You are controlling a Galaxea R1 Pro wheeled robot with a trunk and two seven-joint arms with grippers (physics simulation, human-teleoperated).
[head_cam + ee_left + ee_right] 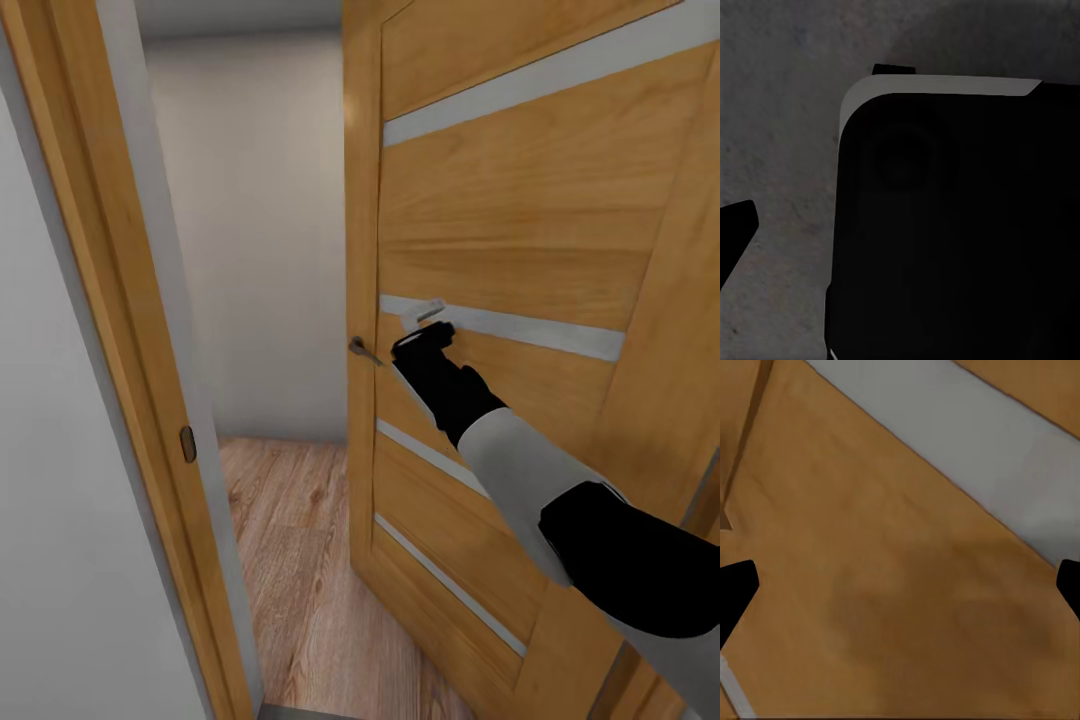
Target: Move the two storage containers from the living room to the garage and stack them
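- Door (520,240): wooden, honey-coloured, with pale grey horizontal strips across its face. It takes up most of the head view and stands partly open, swung away from the frame.
- Door frame (110,330): same wood, on the far side of the gap from the door; a small dark oval strike plate (188,444) sits on its inner edge.
- Back wall (255,230): plain white-grey, seen through the gap beside the door.
- Plank floor (300,560): light wood boards, running from the foot of the door through the gap to the back wall.
- Right arm (530,480): grey and black, reaching up across the door's face toward its handle side.
- Right gripper (425,335): at the door's face, just beside the handle (364,350) and level with one grey strip. In the right wrist view (900,592) its two black fingertips (735,592) sit wide apart at opposite edges, with bare door wood and a grey strip between them; nothing held. Contact with the door cannot be told.
- Left gripper: the left wrist view gives one black fingertip (735,229) over rough dark grey ground (780,112), next to a large black rounded body with a pale rim (960,225). Opening cannot be told.
- Storage containers: none in sight near the door.
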